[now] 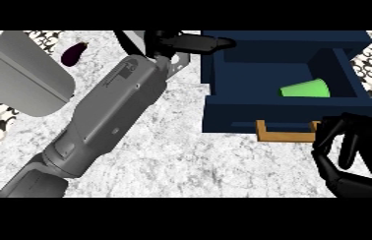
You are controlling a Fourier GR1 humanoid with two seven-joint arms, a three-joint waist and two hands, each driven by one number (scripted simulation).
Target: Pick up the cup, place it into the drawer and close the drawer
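The green cup (306, 89) lies on its side inside the open dark blue drawer (280, 117), near its right wall. No hand touches the cup. My left hand (178, 41) is at the top centre, its thumb pointing right over the drawer's far left corner. My right hand (340, 153) is at the lower right, fingers relaxed and bent, holding nothing. It sits just beside the right end of the drawer's wooden handle (285, 136).
A dark purple eggplant (74, 53) lies on the marbled counter (181, 160) at the top left. A large grey slab (29, 76) fills the left edge. My left forearm (109, 111) crosses the counter diagonally.
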